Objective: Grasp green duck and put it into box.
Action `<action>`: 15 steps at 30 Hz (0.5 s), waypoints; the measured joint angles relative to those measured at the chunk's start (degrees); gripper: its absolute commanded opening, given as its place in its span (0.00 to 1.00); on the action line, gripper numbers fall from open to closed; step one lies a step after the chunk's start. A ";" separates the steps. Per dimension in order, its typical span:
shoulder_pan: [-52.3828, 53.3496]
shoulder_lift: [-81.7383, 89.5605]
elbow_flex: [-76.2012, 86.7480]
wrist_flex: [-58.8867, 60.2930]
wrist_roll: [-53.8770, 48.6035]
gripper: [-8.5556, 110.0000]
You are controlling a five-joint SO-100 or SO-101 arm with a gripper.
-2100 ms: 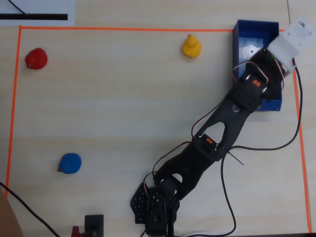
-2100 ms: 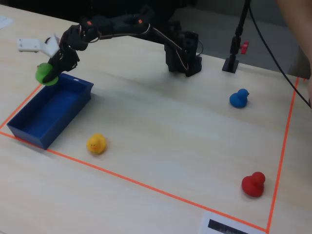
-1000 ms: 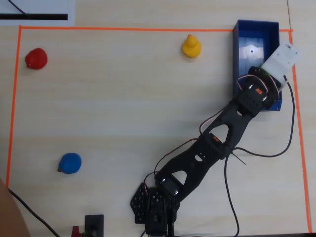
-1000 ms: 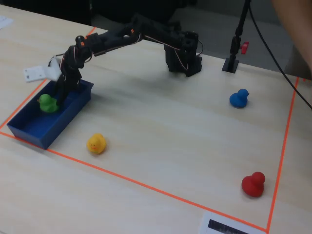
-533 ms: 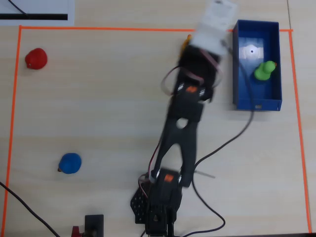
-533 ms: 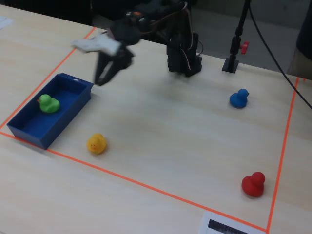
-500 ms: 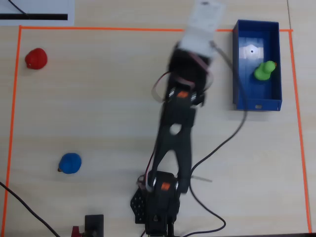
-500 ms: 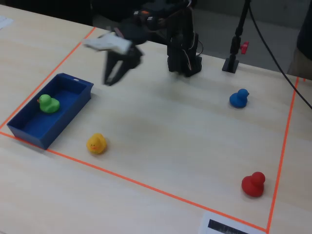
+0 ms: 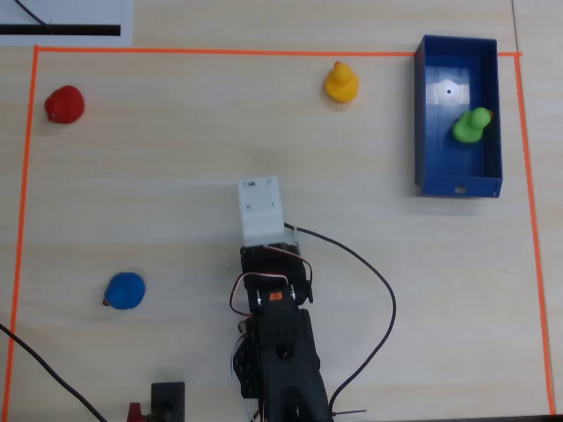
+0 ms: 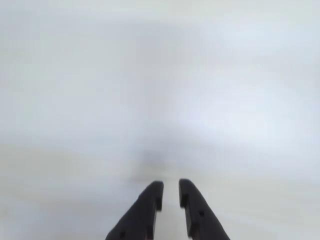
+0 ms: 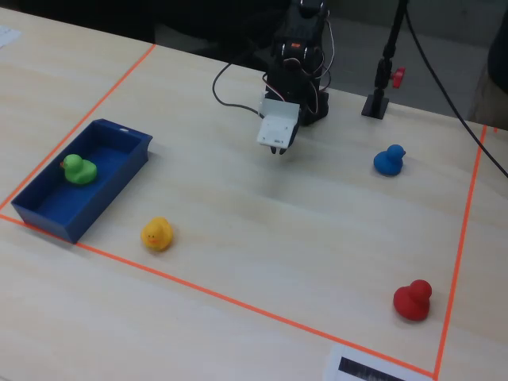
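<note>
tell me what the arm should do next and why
Probably nothing more than settling into rest: the green duck already lies inside the blue box, apart from the arm. The gripper holds nothing, its fingers nearly together over bare table, folded back near the base. The yellow duck, blue duck and red duck sit outside the box and look untouched.

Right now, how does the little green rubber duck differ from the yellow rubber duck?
The small bright green rubber duck sits inside the deep blue plastic box, near one long wall; the small yellow rubber duck stands outside it on the bare wooden table, close to the orange tape line. Their colours differ. Both look alike in shape and size, and neither is held.
</note>
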 measured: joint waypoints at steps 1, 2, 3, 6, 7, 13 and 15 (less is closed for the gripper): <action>0.44 2.46 1.58 1.67 -0.44 0.07; 1.23 5.19 3.25 3.60 -0.88 0.07; 1.76 7.29 4.31 5.10 -1.23 0.07; 2.20 13.01 5.89 9.58 -2.46 0.08; 2.02 14.59 5.98 10.99 -2.81 0.09; 2.02 15.29 5.98 14.24 -2.64 0.09; 2.11 15.29 5.98 14.24 -2.64 0.09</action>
